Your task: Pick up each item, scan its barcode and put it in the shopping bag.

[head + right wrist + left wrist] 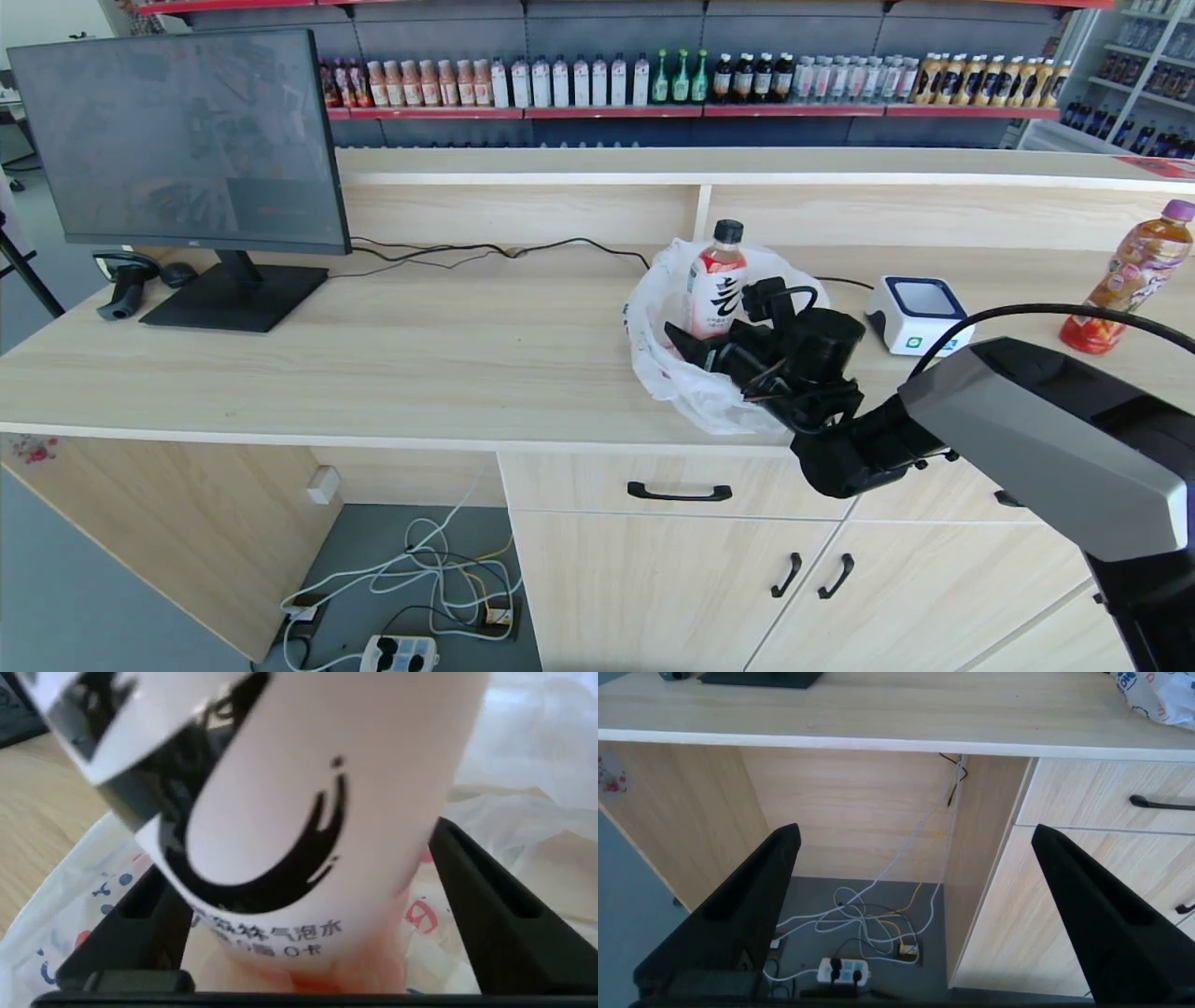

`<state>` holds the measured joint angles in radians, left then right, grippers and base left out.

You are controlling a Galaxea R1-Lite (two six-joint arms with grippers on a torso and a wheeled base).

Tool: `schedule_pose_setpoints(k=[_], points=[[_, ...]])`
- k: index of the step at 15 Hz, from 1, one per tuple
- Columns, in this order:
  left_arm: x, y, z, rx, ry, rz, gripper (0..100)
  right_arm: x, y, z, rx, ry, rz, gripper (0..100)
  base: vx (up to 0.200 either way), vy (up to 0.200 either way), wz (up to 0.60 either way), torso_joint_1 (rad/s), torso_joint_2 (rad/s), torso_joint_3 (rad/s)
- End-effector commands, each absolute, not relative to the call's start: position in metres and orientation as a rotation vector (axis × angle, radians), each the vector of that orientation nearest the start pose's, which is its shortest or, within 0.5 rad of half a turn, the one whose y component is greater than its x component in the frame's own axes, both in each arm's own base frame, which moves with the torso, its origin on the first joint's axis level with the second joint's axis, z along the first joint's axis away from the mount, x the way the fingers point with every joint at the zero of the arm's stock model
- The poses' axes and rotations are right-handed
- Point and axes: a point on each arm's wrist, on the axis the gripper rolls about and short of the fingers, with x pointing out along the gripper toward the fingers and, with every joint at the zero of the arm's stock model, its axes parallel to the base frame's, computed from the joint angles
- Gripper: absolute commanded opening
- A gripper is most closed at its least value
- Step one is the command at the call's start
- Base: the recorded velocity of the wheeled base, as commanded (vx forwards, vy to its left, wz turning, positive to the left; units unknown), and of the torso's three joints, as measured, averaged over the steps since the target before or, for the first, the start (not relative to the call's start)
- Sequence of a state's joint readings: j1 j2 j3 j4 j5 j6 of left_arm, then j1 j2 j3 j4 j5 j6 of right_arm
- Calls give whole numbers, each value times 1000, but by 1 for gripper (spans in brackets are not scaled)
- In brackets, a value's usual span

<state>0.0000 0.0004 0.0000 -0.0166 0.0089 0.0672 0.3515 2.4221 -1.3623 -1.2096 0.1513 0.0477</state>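
One bottle in the bag, one out on the counter

Right gripper [695,343] opening around the lower body of the black-capped bottle [717,280]. Bottle upright inside the white shopping bag [653,364], mid-counter. Seen close, the fingers [505,915] stand open on either side of its label. Barcode scanner [915,313] sits just beside the bag, on the robot's right. Purple-capped bottle [1130,275] stands further right, well apart. Left gripper [915,835] hangs wide open, holding nothing, low in front of the counter [878,714]. It faces loose cables [868,905] and a power strip [842,971] on the floor.
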Motion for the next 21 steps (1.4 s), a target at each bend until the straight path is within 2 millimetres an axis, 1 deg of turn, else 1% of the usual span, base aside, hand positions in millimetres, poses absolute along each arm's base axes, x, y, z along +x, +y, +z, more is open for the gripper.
schedule_pose_setpoints(k=[1,3,5,9,12,14,15,17,18,19,21], points=[[-23,0,77,67,-17,10,100,445,170,99,67,-154,511,100,0,0,0,0,0,0],[-23,0,77,67,-17,10,100,443,169,100,73,-171,510,100,0,0,0,0,0,0],[-23,0,77,66,-15,10,100,439,167,118,79,-212,506,100,0,0,0,0,0,0],[-23,0,77,58,-14,10,100,429,163,148,84,-270,504,100,0,0,0,0,0,0],[-23,0,77,29,-14,9,100,416,158,186,84,-352,497,100,0,0,0,0,0,0],[-23,0,77,24,-14,9,100,397,147,202,55,-361,482,100,0,0,0,0,0,0],[-23,0,77,24,-14,11,100,391,145,207,43,-372,481,100,0,0,0,0,0,0],[-23,0,77,20,-14,11,100,367,136,229,25,-403,472,100,0,0,0,0,0,0],[-23,0,77,23,-14,9,100,351,133,236,28,-405,476,100,0,0,0,0,0,0],[-23,0,77,29,-14,8,100,330,135,240,43,-391,489,100,0,0,0,0,0,0],[-23,0,77,49,-14,10,100,285,120,242,86,-346,437,100,0,0,0,0,0,0]])
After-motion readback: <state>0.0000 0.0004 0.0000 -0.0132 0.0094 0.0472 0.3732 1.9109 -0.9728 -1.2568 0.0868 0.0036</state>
